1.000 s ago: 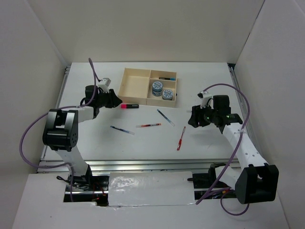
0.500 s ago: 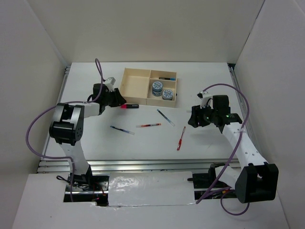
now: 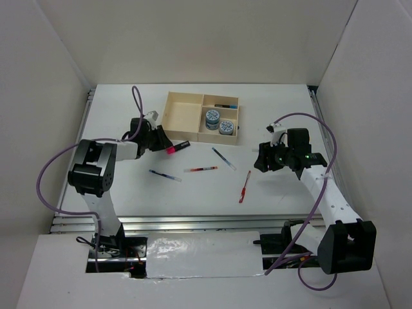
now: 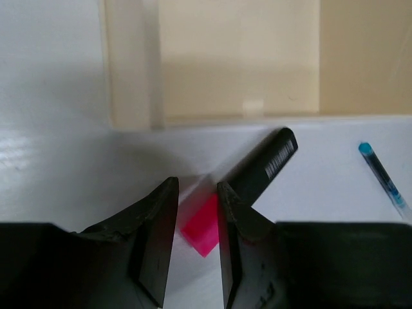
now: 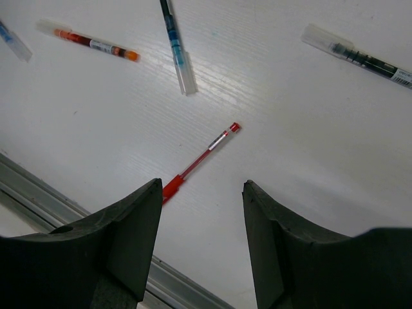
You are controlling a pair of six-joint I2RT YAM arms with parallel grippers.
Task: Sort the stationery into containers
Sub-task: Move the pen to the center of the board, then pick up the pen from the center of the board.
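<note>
Left pincer [image 4: 193, 239]: closing narrowly on the pink end of the highlighter [image 4: 262, 168], not yet clamping it between both jaws.
Highlighter position: jutting forward and to the right out of the pincer, staying outside every compartment. Lying loose on the counter [image 4: 51, 161].
Long axis: running obliquely, pink end sitting inside the pincer, black end angling toward the tray [image 4: 129, 71] wall just ahead.
Nearer arm: left, nudging the highlighter, with the right pincer [image 3: 262, 158] hanging well apart beyond the tray's other side.
Right pincer: standing roughly half open, carrying nothing, hovering over a red pen [image 5: 199, 158] lying just ahead of its tips.
Materials: highlighter showing a matte black barrel, a printed label and a blunt pink end. Tray showing pale, smooth wood with low, straight walls.
Coming move, as a judgement: probably clamping the highlighter, then lifting it over the wall ahead into the large section, needing clearance under the barrel tip.
</note>
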